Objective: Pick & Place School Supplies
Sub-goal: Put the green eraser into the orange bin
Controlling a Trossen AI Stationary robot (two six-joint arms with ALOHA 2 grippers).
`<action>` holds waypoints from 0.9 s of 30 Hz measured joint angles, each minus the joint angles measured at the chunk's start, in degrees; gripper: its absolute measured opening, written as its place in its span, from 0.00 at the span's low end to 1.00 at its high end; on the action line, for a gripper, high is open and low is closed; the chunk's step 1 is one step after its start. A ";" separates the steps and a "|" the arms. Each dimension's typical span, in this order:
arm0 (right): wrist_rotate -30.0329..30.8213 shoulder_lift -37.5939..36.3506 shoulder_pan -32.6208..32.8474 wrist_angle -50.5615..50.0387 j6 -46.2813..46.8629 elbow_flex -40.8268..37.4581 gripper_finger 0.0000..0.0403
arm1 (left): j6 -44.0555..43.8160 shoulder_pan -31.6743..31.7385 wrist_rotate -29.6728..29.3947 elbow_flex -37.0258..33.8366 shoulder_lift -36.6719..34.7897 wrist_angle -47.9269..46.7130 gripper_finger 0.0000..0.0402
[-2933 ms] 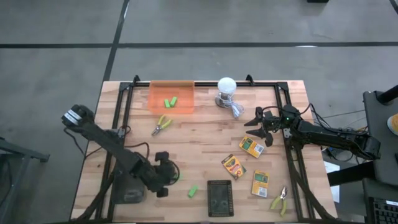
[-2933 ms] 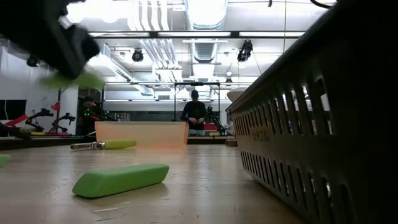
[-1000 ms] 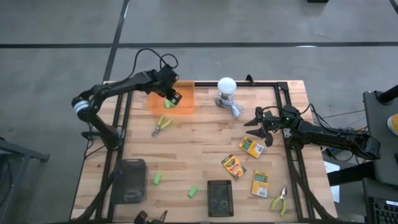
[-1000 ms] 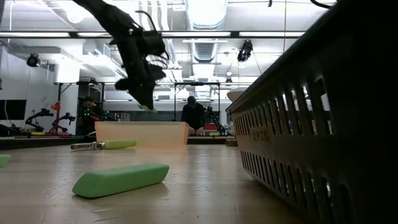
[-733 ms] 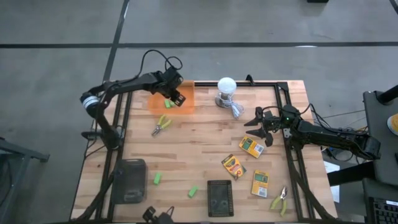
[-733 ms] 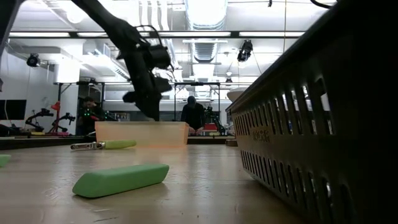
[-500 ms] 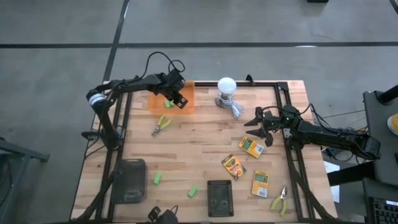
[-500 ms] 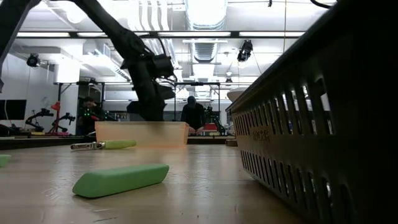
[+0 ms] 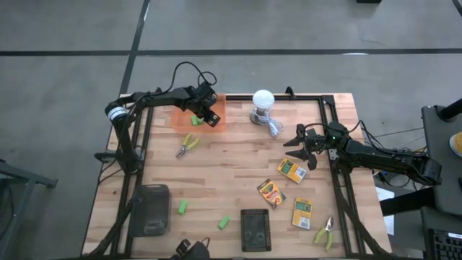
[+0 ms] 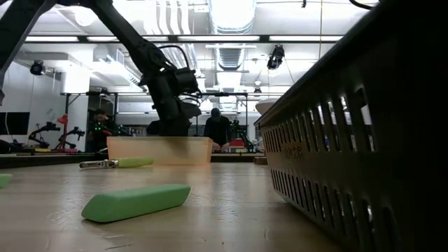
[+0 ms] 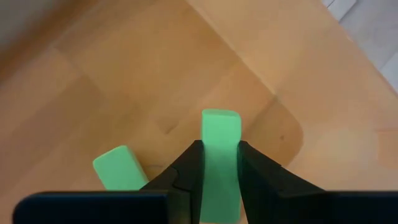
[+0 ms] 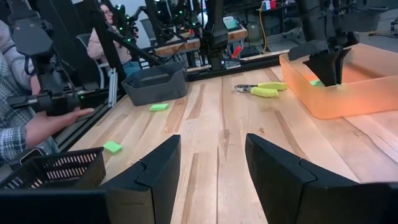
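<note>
Two green blocks show in the left wrist view: one block (image 11: 220,165) is clamped between the left gripper (image 9: 204,115) fingers, low inside the orange bin (image 9: 216,124) at the upper left of the high view, and a second block (image 11: 118,169) lies on the bin floor just beside it. Below the bin on the desk (image 9: 231,166) lies a pair of pliers (image 9: 188,144). Right of the bin stands a white bulb (image 9: 263,100) with its cable. Two loose blocks (image 9: 183,207) (image 9: 224,222) lie in the lower left, between a grey tray (image 9: 150,209) and a black basket (image 9: 254,230). The right gripper (image 9: 306,150) hovers at the right edge, fingers spread and empty, just above three crayon boxes (image 9: 291,170) (image 9: 271,193) (image 9: 301,212). More pliers (image 9: 324,233) lie at the lower right. In the right wrist view a person's hand (image 12: 53,121) rests beside the desk frame.
</note>
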 joint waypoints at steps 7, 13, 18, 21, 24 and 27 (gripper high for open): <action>0.00 0.00 -0.01 0.00 0.00 -0.01 0.44 | -0.58 0.00 0.00 0.00 0.00 0.04 0.30; 0.00 0.00 0.01 0.00 0.00 0.01 0.44 | -0.44 0.00 0.00 0.00 0.00 0.07 0.36; -0.01 0.00 0.00 -0.01 0.00 0.01 0.44 | -0.33 0.05 0.66 0.00 -0.52 -0.11 0.36; -0.01 0.00 0.00 -0.01 0.00 0.00 0.44 | 0.94 0.07 1.29 0.47 -2.92 -0.99 0.36; -0.01 0.00 0.01 -0.02 0.00 0.01 0.44 | 2.75 0.07 1.49 1.58 -6.90 -2.40 0.36; 0.00 0.00 0.01 -0.01 0.00 0.01 0.44 | 3.28 0.00 1.46 1.92 -12.08 -3.16 0.36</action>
